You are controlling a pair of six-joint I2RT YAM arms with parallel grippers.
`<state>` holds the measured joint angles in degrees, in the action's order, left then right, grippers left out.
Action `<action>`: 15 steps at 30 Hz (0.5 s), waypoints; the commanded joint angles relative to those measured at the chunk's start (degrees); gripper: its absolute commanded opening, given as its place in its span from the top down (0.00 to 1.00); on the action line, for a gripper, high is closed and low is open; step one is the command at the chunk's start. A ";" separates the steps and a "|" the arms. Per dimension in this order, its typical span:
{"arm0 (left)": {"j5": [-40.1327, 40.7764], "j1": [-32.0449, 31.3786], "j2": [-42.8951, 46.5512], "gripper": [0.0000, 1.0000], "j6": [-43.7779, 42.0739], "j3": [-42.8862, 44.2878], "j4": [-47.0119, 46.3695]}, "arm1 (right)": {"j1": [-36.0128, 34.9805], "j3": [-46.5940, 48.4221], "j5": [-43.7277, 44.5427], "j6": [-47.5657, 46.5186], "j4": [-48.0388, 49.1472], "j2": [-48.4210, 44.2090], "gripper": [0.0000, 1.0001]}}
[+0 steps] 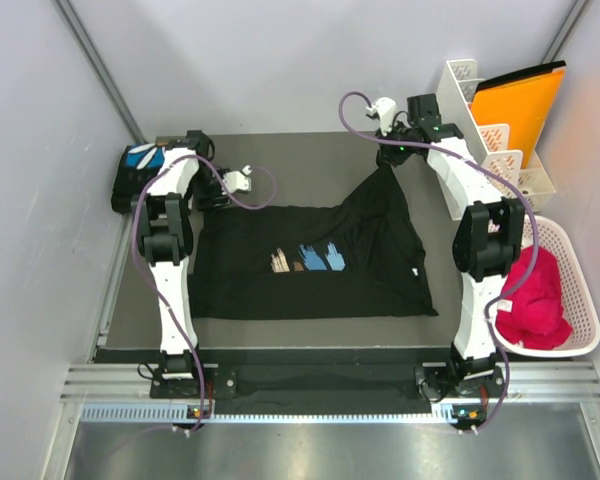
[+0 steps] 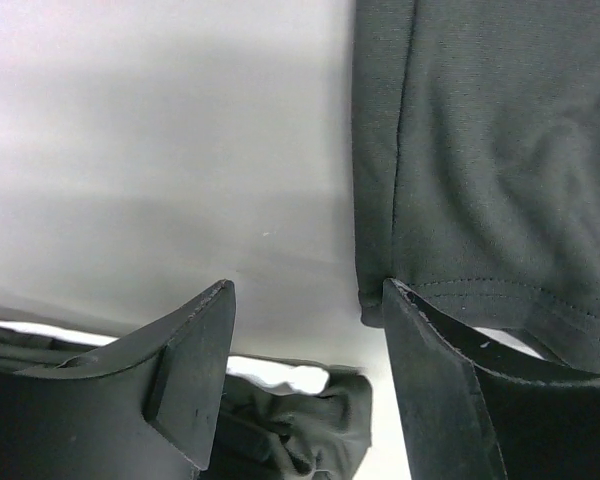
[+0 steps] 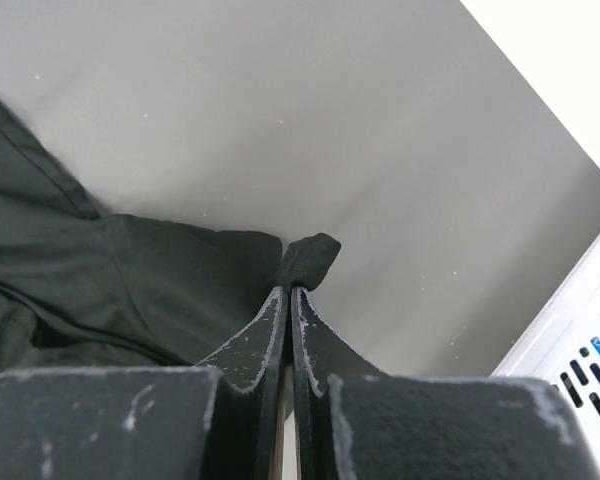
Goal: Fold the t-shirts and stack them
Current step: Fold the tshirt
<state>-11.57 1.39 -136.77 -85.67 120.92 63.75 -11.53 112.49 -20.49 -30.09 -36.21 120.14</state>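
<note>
A black t-shirt [image 1: 380, 250] with a blue-and-tan print [image 1: 308, 258] lies spread on the grey mat. My right gripper [image 1: 388, 160] is shut on its far right corner and holds that corner pulled up toward the back. In the right wrist view the pinched black corner [image 3: 310, 258] sticks out past the closed right gripper [image 3: 288, 290]. My left gripper [image 1: 220, 198] is open at the shirt's far left corner. In the left wrist view the left gripper [image 2: 308, 290] has a stitched hem [image 2: 480, 290] by its right finger and crumpled black cloth [image 2: 300, 420] below. A second black shirt with a blue print [image 1: 140, 158] lies folded at the far left.
A white rack [image 1: 475, 120] with an orange folder [image 1: 520, 100] stands at the back right. A white basket [image 1: 570, 260] holding pink cloth [image 1: 535, 295] sits to the right of the right arm. Grey walls enclose the mat [image 1: 300, 155] on the left and behind.
</note>
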 commanded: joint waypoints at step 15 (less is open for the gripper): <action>-2.05 1.16 -2.71 0.34 0.34 12.37 4.78 | -2.09 -0.51 1.33 -1.29 1.84 -3.51 1.00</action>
<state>-10.61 1.93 -137.40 -81.73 123.48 56.93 -12.73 112.09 -19.11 -30.48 -35.94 120.11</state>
